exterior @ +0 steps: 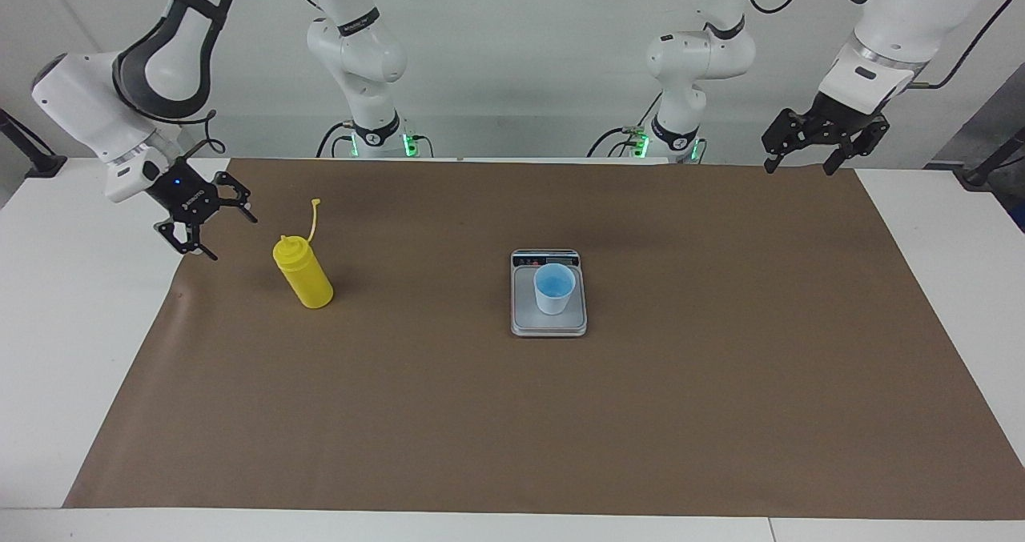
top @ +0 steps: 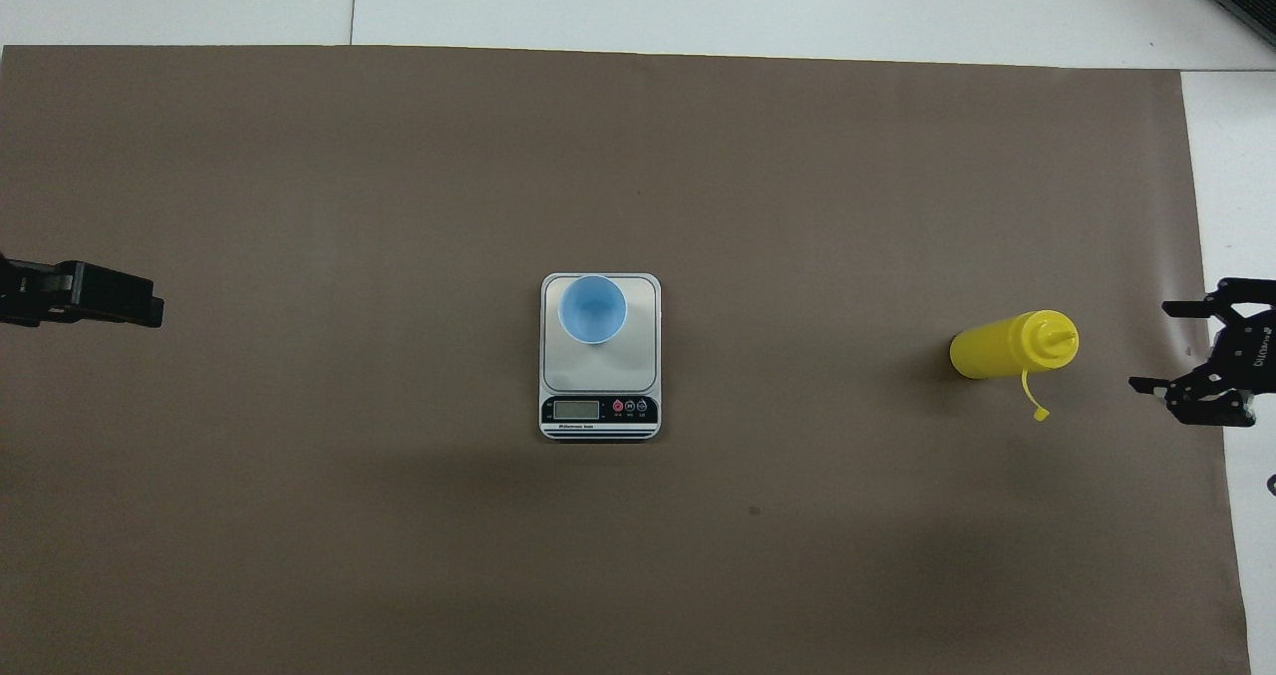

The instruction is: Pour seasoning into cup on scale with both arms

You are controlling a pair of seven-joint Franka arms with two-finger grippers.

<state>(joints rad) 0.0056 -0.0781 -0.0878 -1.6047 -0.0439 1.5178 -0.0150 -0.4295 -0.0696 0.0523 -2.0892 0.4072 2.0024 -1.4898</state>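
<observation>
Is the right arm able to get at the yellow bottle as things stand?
Probably yes. The right gripper hangs open beside the upright yellow bottle, with only bare brown mat between them. The left gripper waits at its own end.

- squeeze bottle (exterior: pixel 303 276): yellow plastic, smooth, slightly glossy, ribbed nozzle
- cup (exterior: pixel 554 287): light blue plastic, smooth
- kitchen scale (exterior: pixel 548 322): silver-grey casing, matt grey plate, dark glossy display strip
- brown sheet (exterior: pixel 512 414) over the surface: paper-like, matt, flat
- surface (exterior: pixel 72 302): white, smooth
- arms: glossy white shells; each claw black, matt
</observation>
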